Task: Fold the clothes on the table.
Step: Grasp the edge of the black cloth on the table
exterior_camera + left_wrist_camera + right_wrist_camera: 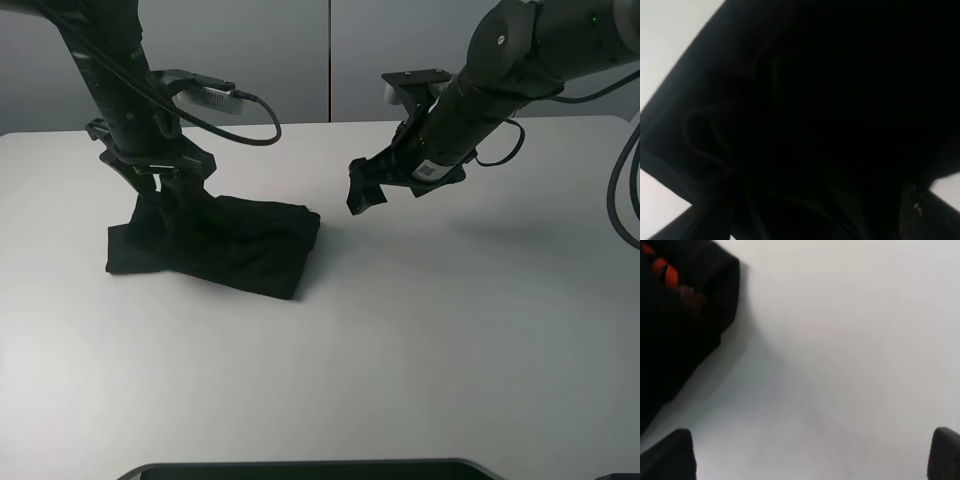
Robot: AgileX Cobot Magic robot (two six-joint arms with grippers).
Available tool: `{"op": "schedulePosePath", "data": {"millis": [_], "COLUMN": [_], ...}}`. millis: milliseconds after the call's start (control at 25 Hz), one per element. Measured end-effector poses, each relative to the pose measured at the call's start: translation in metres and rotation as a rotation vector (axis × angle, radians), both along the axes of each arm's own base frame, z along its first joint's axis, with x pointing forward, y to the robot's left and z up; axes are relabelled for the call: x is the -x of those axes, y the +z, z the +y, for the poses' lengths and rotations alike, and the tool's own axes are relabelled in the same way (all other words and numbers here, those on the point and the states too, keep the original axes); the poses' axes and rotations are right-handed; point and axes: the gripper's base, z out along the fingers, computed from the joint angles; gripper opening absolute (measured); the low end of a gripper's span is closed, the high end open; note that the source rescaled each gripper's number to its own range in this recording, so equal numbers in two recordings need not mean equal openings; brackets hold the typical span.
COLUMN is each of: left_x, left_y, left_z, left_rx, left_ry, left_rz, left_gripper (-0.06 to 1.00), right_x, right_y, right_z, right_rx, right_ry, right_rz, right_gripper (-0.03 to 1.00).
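Counting: one black T-shirt [215, 245] | one table [450, 330] | right end effector [810, 452] spread wide, empty | left end effector [160, 195] grip unclear

A grey panelled wall [300, 60] stands behind the scene, split by a thin vertical seam. Light falls evenly and soft. A dark rounded edge [310, 468] shows at the near side.

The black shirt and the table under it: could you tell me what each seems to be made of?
The shirt looks like soft matte knit fabric, probably cotton: it slumps in limp folds and creases and shows no shine. The table looks like a smooth, hard white top, perhaps laminate, with a faint soft sheen; its exact material cannot be told.
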Motion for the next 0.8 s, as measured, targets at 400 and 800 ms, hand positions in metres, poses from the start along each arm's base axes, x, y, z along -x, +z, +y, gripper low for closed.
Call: {"op": "schedulePosePath", "data": {"millis": [400,800], "left_x": [-0.006,-0.039], "left_y": [-0.028,-0.028], "left_z": [0.013,0.079], "left_rx": [-0.028,-0.01], "left_ry": [0.002,0.182], "left_rz": [-0.045,-0.067], "left_gripper": [0.93,0.93], "right_x": [-0.001,-0.002], "right_y": [0.0,0.001], "right_z": [0.0,0.0], "right_rx": [-0.002,-0.009], "right_ry": [-0.006,-0.026], "right_rz": [-0.009,-0.017], "right_gripper": [1.0,1.0]}}
